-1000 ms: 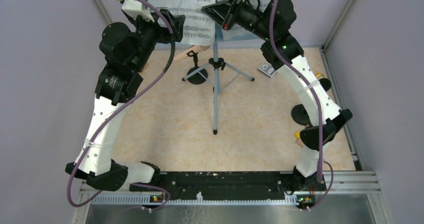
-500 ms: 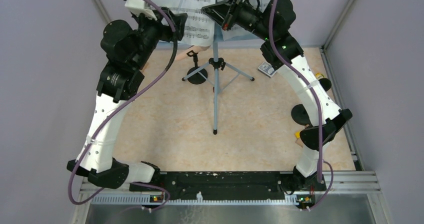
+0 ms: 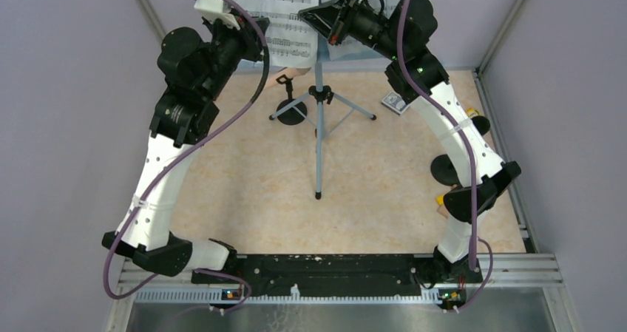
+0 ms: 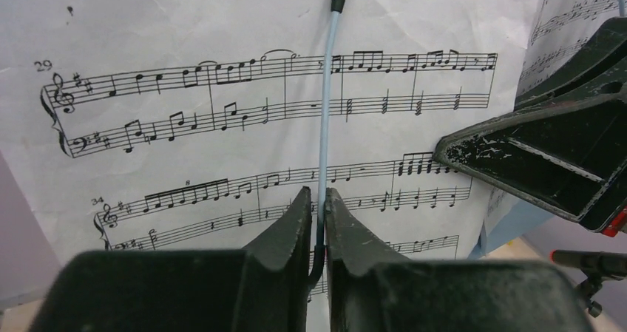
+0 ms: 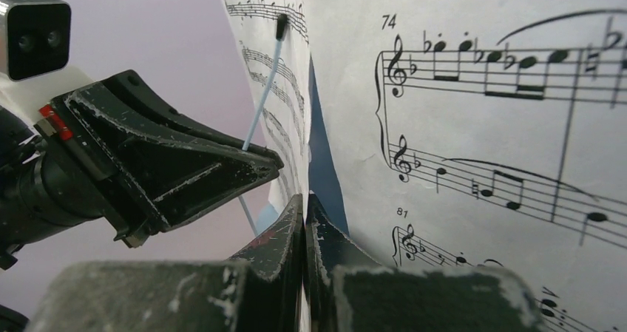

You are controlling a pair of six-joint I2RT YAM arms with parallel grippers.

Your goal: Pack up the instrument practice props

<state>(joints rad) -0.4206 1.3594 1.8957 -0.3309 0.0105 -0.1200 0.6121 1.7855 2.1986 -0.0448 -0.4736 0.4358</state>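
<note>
The music rack stands mid-table on grey tripod legs, with white sheet-music pages propped on its desk at the far side. In the left wrist view, my left gripper is shut on a thin light-blue page-retainer wire that lies across the left page. My right gripper is shut on the inner edge of the left page. Its fingertips sit just right of the left gripper. A beige microphone rests on a black round-based holder left of the tripod.
A small blue-patterned box lies right of the tripod. Two black round bases and small yellow blocks sit along the right edge, partly behind the right arm. Pale lavender walls close in at the back and both sides.
The left gripper moved slightly right toward the left page and closed from wide open onto the retainer wire. The right arm has not moved.
</note>
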